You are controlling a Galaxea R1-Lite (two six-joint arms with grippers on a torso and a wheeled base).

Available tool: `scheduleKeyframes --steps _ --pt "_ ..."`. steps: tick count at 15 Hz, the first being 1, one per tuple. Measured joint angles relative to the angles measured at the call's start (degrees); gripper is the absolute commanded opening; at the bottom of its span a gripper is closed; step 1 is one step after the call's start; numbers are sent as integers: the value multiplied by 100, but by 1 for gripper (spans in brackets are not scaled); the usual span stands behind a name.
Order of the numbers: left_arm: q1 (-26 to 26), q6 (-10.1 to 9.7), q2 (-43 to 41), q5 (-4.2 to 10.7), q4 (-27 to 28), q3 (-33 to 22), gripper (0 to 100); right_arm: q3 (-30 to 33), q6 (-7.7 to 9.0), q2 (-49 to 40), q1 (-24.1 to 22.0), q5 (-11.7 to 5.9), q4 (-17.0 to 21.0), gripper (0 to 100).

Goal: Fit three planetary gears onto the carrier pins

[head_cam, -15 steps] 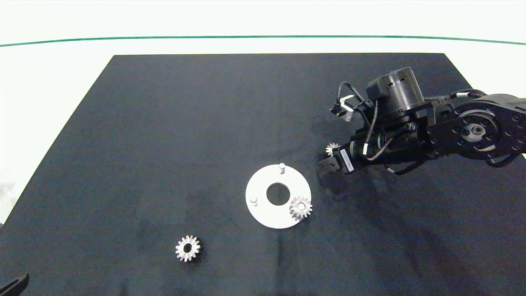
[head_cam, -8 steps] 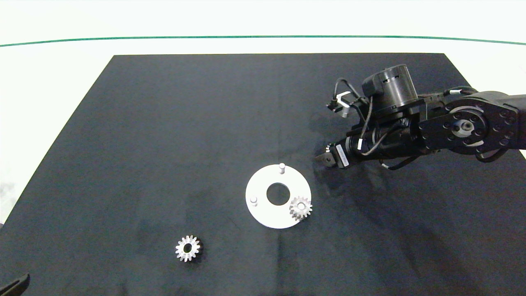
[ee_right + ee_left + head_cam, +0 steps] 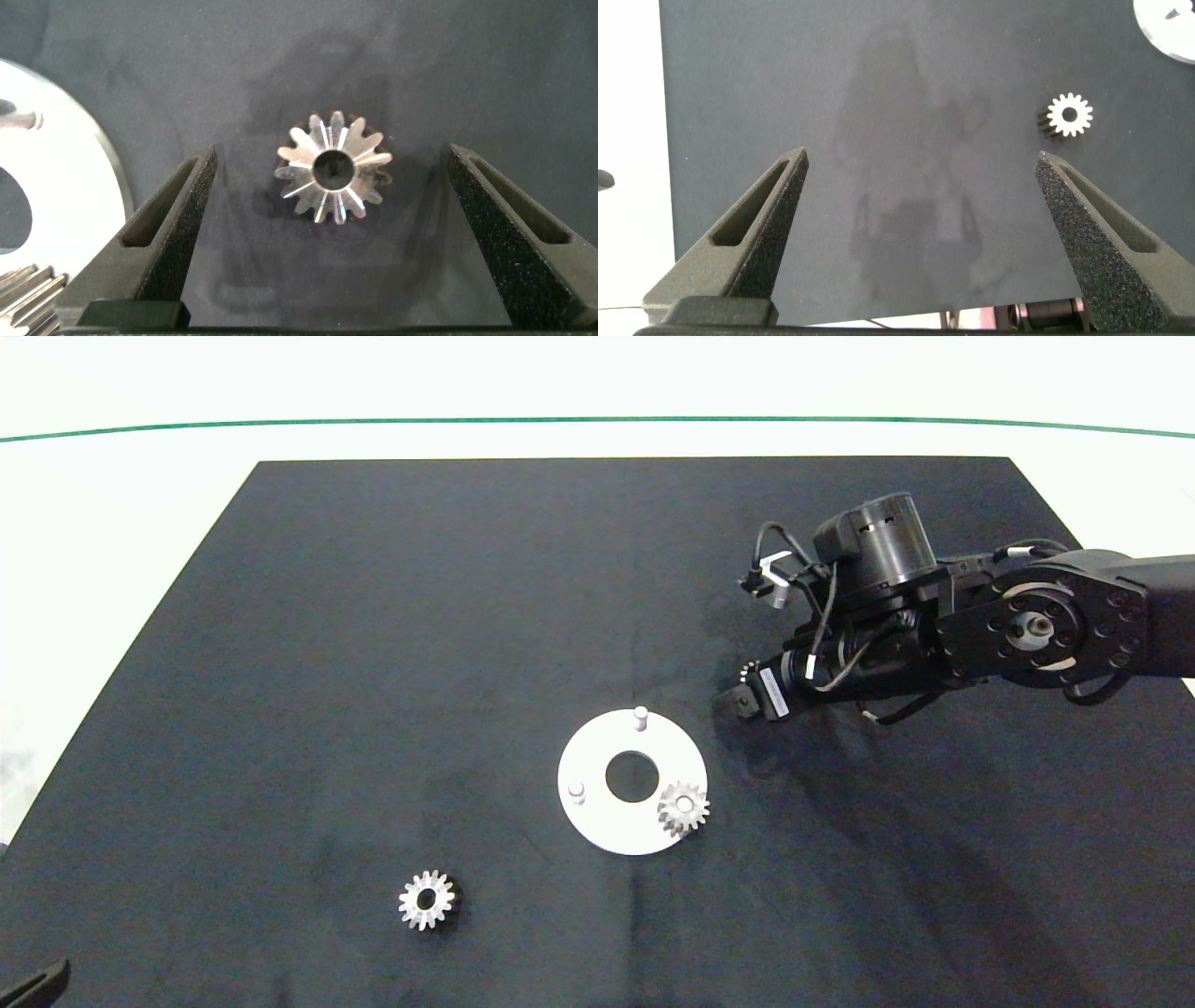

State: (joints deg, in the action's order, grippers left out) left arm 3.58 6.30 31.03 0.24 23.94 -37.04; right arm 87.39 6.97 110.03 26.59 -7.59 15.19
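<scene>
The white carrier disc (image 3: 597, 821) lies mid-table with two bare carrier pins (image 3: 640, 717) (image 3: 576, 792). One planetary gear (image 3: 682, 809) sits on the disc's right side. A second gear (image 3: 427, 899) lies loose at front left, also in the left wrist view (image 3: 1069, 115). The third gear (image 3: 332, 168) lies flat on the mat, centred between the fingers of my open right gripper (image 3: 332, 154), touching neither. From above, only a sliver of that gear (image 3: 747, 669) shows beside the right gripper (image 3: 738, 698), just right of the disc. My left gripper (image 3: 923, 159) is open and holds nothing.
A black mat (image 3: 373, 616) covers the white table, with a green line (image 3: 280, 426) behind it. The left arm (image 3: 33, 982) is parked at the front left corner. The carrier's edge (image 3: 65, 121) lies close beside the right gripper.
The right arm has shifted slightly left and settled over the third gear, which it now mostly hides from above. The disc and the other gears have not moved.
</scene>
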Motion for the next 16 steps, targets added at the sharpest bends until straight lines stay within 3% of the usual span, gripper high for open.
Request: scheduleKeyframes --steps 4,7,16 --pt "0 0 0 -6 0 2 100 72 -6 48 -35 40 0 91" --pt "7 0 0 -4 1 2 100 108 -124 55 -38 107 0 85" --pt "52 0 -5 0 0 -1 100 -88 -128 16 -33 101 -1 67"
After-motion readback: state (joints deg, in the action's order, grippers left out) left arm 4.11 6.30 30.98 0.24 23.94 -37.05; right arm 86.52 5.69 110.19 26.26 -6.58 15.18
